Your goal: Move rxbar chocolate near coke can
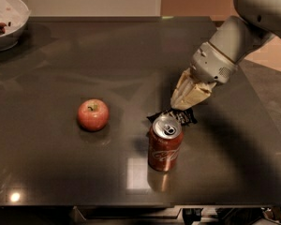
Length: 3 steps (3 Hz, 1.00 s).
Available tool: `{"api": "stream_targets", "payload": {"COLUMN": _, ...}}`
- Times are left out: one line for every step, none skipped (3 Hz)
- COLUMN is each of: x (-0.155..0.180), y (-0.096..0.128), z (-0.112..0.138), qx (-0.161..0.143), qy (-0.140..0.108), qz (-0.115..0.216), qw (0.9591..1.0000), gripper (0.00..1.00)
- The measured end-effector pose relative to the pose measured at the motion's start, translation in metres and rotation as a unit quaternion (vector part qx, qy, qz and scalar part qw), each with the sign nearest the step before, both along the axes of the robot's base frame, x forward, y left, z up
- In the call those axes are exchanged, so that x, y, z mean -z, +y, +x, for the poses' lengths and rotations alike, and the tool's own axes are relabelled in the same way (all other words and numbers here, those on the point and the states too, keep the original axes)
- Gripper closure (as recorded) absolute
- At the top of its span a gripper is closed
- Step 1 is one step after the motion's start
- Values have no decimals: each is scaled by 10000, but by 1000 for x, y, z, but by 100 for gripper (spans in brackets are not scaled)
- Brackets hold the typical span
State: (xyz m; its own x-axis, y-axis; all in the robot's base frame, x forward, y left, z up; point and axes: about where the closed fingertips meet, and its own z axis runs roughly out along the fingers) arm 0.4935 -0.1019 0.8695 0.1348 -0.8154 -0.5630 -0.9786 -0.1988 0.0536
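Note:
The rxbar chocolate [186, 117], a flat black-wrapped bar, lies on the dark table just behind the top of the coke can [164, 145] and is partly hidden by it. The red can stands upright near the table's front, its silver top showing. My gripper [180, 105] reaches down from the upper right. Its tan fingers are opening at the bar's near end, with the tips right above the can's far rim.
A red apple [93, 115] sits to the left of the can. A white bowl [5, 21] with some food stands at the far left corner. The table's front edge [131, 204] runs just below the can.

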Motion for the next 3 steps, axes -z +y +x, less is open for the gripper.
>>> {"api": "stream_targets", "payload": {"x": 2, "y": 4, "z": -8, "qx": 6, "qy": 101, "qz": 105, "qw": 9999, "gripper": 59}}
{"api": "stream_targets", "payload": {"x": 2, "y": 7, "z": -4, "qx": 34, "qy": 48, "qz": 122, "qw": 9999, "gripper": 36}}
{"api": "stream_targets", "payload": {"x": 3, "y": 9, "z": -1, "qx": 57, "qy": 7, "qz": 143, "qw": 9999, "gripper": 12}}
